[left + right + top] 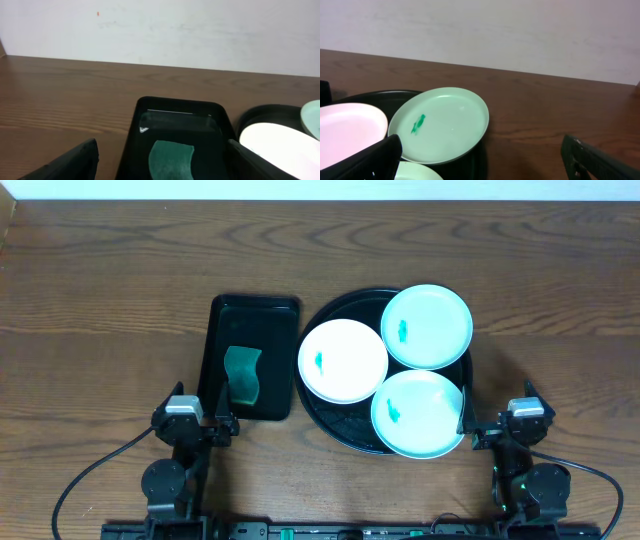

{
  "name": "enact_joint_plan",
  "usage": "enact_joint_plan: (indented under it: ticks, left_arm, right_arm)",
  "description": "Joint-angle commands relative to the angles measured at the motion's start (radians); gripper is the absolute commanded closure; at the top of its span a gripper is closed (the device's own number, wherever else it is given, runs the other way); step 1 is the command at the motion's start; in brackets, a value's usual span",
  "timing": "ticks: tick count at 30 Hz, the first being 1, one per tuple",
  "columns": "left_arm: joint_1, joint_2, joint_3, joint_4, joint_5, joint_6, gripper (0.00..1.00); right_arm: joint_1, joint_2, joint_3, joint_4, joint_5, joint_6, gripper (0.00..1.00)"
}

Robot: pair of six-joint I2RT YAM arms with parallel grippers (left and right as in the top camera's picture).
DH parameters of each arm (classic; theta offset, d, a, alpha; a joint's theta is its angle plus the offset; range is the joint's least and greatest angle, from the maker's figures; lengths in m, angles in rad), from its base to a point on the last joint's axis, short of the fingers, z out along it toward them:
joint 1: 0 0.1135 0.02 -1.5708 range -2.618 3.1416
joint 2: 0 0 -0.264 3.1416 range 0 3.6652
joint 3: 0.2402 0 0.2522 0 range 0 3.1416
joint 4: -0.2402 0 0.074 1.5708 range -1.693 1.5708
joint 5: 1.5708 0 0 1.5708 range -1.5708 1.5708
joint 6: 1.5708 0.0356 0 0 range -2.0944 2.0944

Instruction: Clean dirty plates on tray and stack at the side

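The round black tray holds three plates. A white plate lies at its left, one mint plate at the back right, and another mint plate at the front. Each bears a small teal smear. My left gripper is open and empty at the near end of the rectangular tray; in the left wrist view its fingers spread wide. My right gripper is open and empty just right of the front mint plate. The right wrist view shows the back mint plate ahead.
A smaller rectangular black tray stands left of the round tray. It holds a green sponge, also seen in the left wrist view. The brown wooden table stretches to the left, right and back, with a pale wall behind.
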Motion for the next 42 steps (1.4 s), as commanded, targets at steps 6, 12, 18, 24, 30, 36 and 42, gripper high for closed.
enact_joint_plan:
  ticks: [6, 12, 18, 24, 30, 36, 42]
  left_arm:
    - [-0.005, -0.003, 0.156, -0.036, 0.042, -0.077, 0.2]
    - [-0.005, 0.074, 0.356, -0.212, 0.042, -0.1, 0.2]
    - [-0.005, 0.285, 0.637, -0.372, 0.092, -0.1, 0.2]
    - [-0.005, 0.52, 0.91, -0.578, 0.102, -0.1, 0.2]
    - [-0.005, 0.734, 1.179, -0.824, 0.134, -0.1, 0.2]
    - [-0.005, 0.914, 1.383, -0.999, 0.202, -0.099, 0.2]
    - [-0.005, 1.073, 1.474, -1.186, 0.221, -0.1, 0.2]
  right_arm:
    - [0.0, -0.004, 0.077, -0.039, -0.008, 0.03, 0.01]
    - [0.0, 0.042, 0.173, -0.056, -0.01, 0.122, 0.01]
    - [0.0, 0.197, 0.364, -0.163, -0.062, 0.126, 0.01]
    - [-0.001, 0.381, 0.596, -0.354, -0.09, 0.124, 0.01]
    - [-0.001, 0.559, 0.838, -0.557, -0.159, 0.124, 0.01]
    - [-0.001, 0.763, 1.109, -0.809, -0.167, 0.124, 0.01]
    - [0.0, 0.948, 1.316, -1.072, -0.174, 0.124, 0.01]
